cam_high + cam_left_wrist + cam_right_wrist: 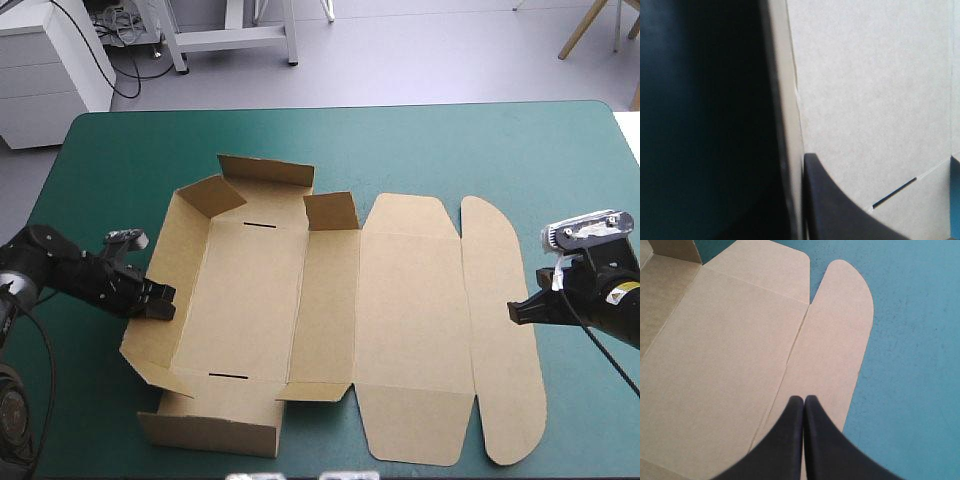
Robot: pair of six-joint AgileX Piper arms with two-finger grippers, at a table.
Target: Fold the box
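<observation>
Gripping the box [250, 300], spread mid-frame with lid [410, 310] flat rightward, by its left wall [158, 250] in the left gripper [160, 302]. Hovering the right gripper [513, 311], pinched closed and empty, at the right flap [500, 340]. Probably light, stiff, springy at creases; best pinched at wall edges.

No text, label, number or sign can be read in any view.
</observation>
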